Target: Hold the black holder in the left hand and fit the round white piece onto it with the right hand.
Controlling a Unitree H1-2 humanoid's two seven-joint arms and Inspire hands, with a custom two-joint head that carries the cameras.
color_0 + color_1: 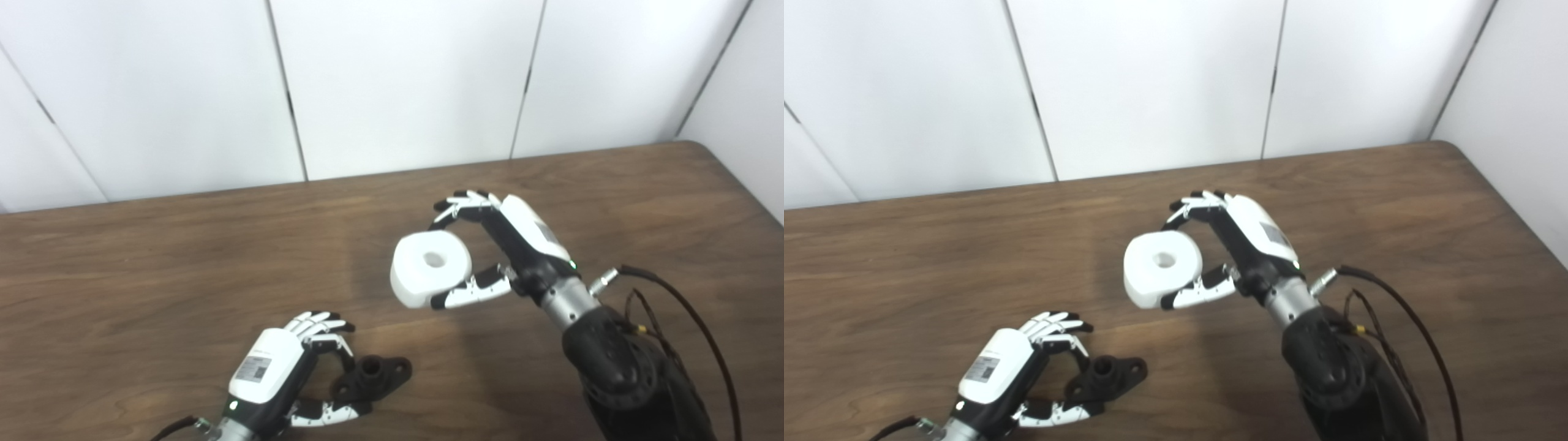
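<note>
Simply brown wooden table (184, 257), white wall panels (398, 79)

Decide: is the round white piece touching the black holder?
Apart. The left eye view shows bare table between the round white piece, held up by the right hand, and the black holder.

Both hands are built alike: a glossy white shell over the back, black framing beneath, and fingers banded in white and black with dark tips. On the left hand (278, 373) a grey label printed with a small square code is carried on the shell, and a green light is seen near the wrist. The right hand (511, 245) bears a similar grey label and green light — behind it a silver metal cuff (566, 303) is joined to a bulky black forearm (631, 380), along which black cables (692, 315) are looped, one ending in a silver plug.
</note>
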